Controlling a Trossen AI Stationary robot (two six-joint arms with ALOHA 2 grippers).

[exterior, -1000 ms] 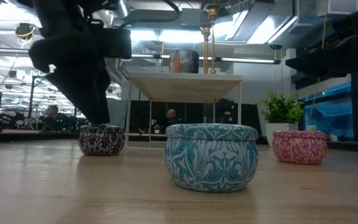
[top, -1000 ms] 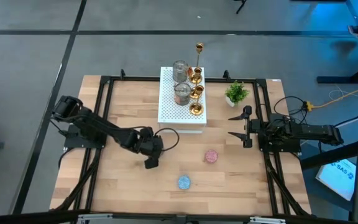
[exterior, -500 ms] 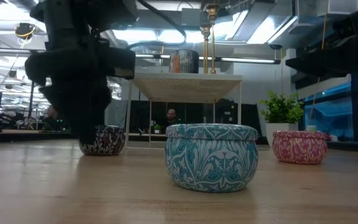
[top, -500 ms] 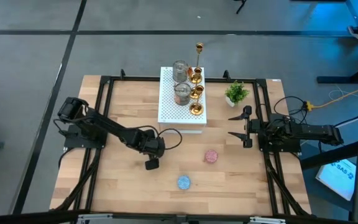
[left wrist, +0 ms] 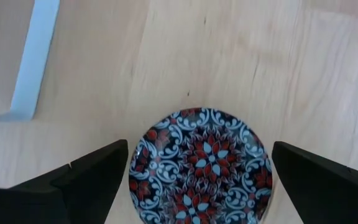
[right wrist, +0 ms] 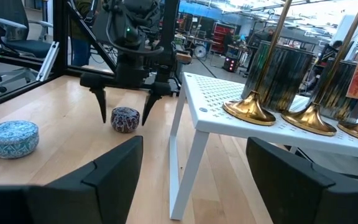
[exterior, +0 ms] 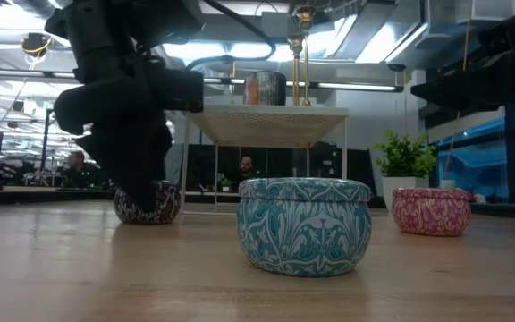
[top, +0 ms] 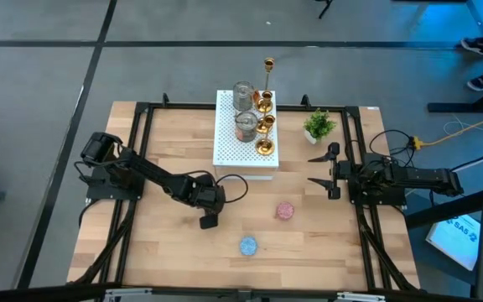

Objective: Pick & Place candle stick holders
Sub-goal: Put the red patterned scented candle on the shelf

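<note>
fingers [right wrist: 102, 97] of left gripper [right wrist: 123, 98] spread wide, straddling dark floral tin [left wrist: 199, 164] on bench [top: 166, 252]; right gripper [top: 323, 170] open, idle.

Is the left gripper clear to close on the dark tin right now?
Probably yes. The left gripper hangs open over the dark tin, a finger on each side, and nothing lies between them. The blue tin sits well apart.

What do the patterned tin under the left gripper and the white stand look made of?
The tin looks like printed metal: a crisp red, blue and white floral pattern on a smooth lid, though painted ceramic is possible. The white stand looks like painted perforated sheet metal: thin, flat, with regular small holes.
</note>
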